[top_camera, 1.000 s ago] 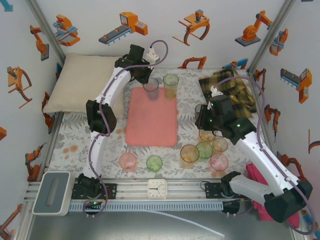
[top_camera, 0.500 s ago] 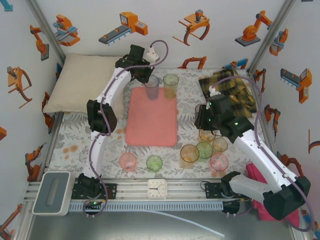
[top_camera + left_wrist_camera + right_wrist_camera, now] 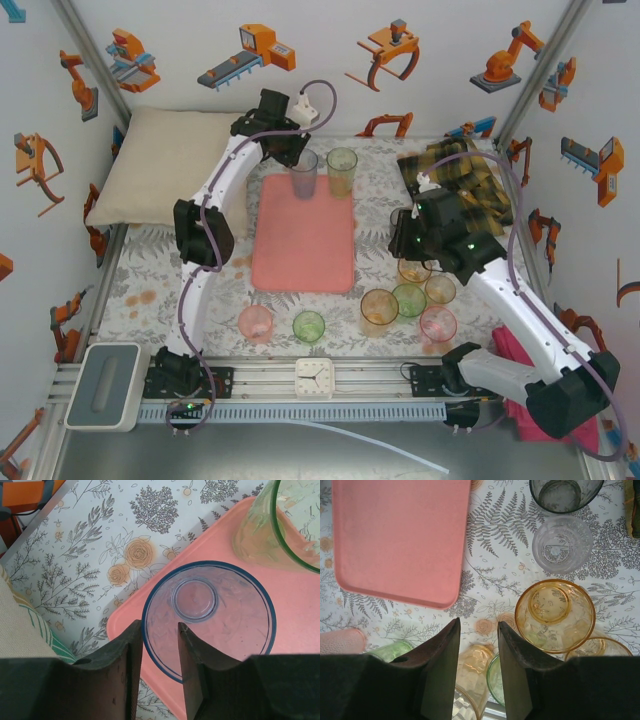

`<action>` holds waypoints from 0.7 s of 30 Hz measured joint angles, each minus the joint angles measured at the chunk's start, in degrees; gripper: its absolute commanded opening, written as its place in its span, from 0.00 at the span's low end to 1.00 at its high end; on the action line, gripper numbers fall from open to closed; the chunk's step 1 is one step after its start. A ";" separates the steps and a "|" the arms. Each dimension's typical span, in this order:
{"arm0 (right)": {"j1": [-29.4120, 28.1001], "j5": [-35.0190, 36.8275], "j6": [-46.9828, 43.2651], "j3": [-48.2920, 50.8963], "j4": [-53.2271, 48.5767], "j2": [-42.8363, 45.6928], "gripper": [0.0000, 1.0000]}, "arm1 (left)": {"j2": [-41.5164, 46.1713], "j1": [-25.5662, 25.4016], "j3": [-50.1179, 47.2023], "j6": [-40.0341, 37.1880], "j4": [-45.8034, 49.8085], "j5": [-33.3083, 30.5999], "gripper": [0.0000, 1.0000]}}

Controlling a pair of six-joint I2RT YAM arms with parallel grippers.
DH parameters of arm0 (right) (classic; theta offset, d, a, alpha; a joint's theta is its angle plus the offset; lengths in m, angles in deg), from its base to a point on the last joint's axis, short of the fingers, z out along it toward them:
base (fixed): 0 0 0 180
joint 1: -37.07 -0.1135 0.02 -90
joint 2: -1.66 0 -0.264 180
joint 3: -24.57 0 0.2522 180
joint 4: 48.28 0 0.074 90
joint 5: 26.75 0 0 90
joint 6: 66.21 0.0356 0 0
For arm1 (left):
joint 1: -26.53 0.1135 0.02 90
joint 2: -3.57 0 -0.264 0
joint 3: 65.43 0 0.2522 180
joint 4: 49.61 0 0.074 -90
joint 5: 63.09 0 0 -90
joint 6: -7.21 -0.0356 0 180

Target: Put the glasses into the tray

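Handling of blue tumbler [image 3: 210, 615]: probably light, slick, brittle; rim-wall pinching is suiting it. Left gripper [image 3: 159, 627] is straddling its rim, slightly parted; right gripper [image 3: 478, 625] is hovering narrow, empty.

White walls [image 3: 330, 30] close in the table [image 3: 150, 280] on three sides, dotted with orange robot-arm stickers [image 3: 250, 50]. Grey metal posts [image 3: 88, 50] rise at the far corners. A pale cloth printed with leaves and flowers covers the table.

A small white clock [image 3: 314, 378] sits on the near rail [image 3: 260, 378]. A cream pillow [image 3: 160, 165] lies far beyond it to the left, and a dark plaid cloth [image 3: 480, 175] far beyond it to the right. A magenta cloth [image 3: 508, 350] lies to the clock's right and a grey-and-white box [image 3: 103, 385] to its left. The light is soft and even.
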 measured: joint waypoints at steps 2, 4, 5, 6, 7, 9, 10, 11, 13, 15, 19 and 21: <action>0.00 0.00 0.00 0.00 0.15 -0.17 0.37 | 0.00 0.00 0.00 -0.02 0.00 -0.02 0.44; 0.00 -0.02 0.00 0.02 0.42 -0.31 0.37 | 0.00 0.00 0.00 -0.04 0.00 -0.02 0.47; 0.00 0.00 0.00 0.02 0.42 -0.35 0.37 | 0.00 0.00 0.00 -0.04 0.00 -0.04 0.50; 0.00 0.00 0.00 0.02 0.42 -0.39 0.37 | 0.00 0.00 0.00 -0.04 0.00 -0.07 0.52; 0.00 -0.02 0.00 0.00 0.44 -0.44 0.38 | 0.00 0.00 0.00 -0.04 0.00 -0.07 0.54; 0.00 0.00 0.00 0.00 0.52 -0.50 0.38 | 0.00 0.00 0.00 -0.07 0.00 -0.24 0.58; 0.00 -0.02 0.00 0.00 0.72 -0.52 0.38 | 0.00 0.02 0.00 -0.04 0.00 -0.26 0.60; 0.00 -0.02 0.00 0.02 0.85 -0.57 0.38 | 0.00 0.02 0.00 -0.04 0.00 -0.31 0.63; 0.00 -0.02 0.00 0.00 1.07 -0.61 0.38 | 0.00 0.02 0.00 -0.04 0.02 -0.44 0.67; 0.00 -0.02 0.00 0.02 1.38 -0.68 0.38 | 0.02 0.11 0.00 -0.07 0.07 -0.50 0.70; 0.00 -0.02 -0.02 0.00 1.46 -0.76 0.38 | 0.48 0.17 0.00 -0.02 0.59 -1.40 0.79; 0.00 -0.02 -0.07 0.00 1.46 -0.96 0.38 | 1.09 0.17 0.00 -0.04 0.85 -2.05 0.82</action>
